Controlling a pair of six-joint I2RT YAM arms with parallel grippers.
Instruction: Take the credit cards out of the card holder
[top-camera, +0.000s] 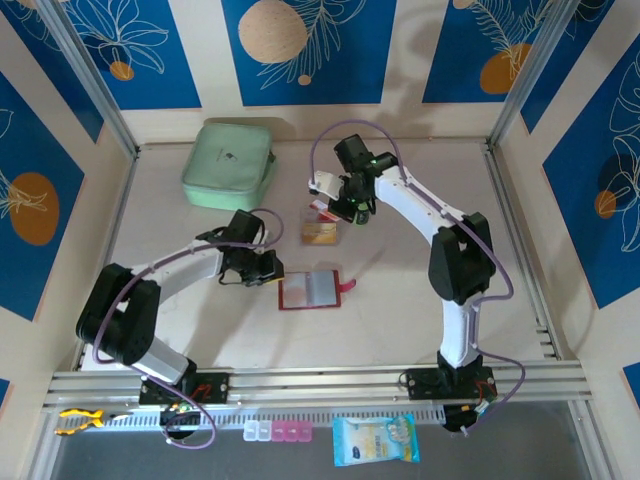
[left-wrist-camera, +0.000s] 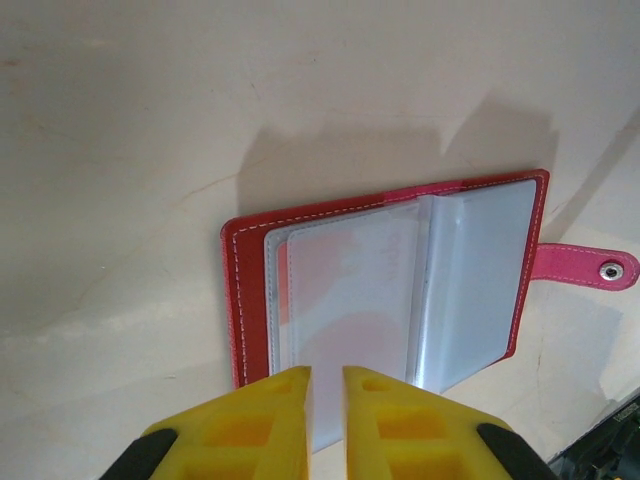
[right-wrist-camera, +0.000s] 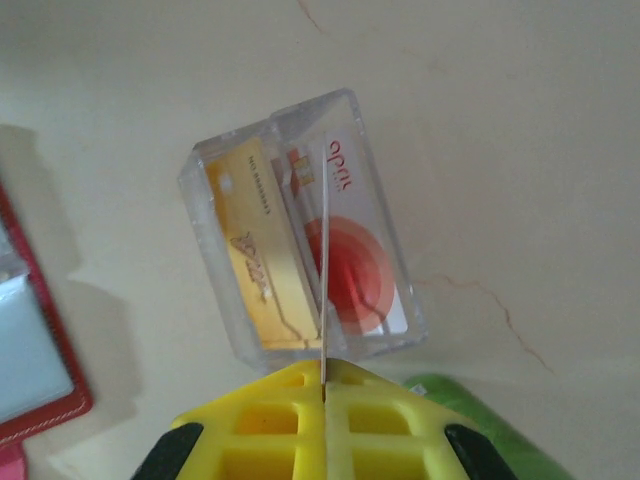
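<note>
With right gripper (right-wrist-camera: 323, 385), pinching one credit card (right-wrist-camera: 323, 270) edge-on just over clear box (right-wrist-camera: 268, 128) holding two more — seemingly almost done. With left gripper (left-wrist-camera: 327, 395), nearly closed at open card holder (left-wrist-camera: 250, 300) sleeve edge — cannot tell whether gripping.

You have little to read here. On the white card with the red disc (right-wrist-camera: 362, 262), standing in the clear plastic box (right-wrist-camera: 203, 185), red letters at its far end look like "apm". The yellow card (right-wrist-camera: 250, 245) to its left carries small dark print, too blurred to read.
</note>
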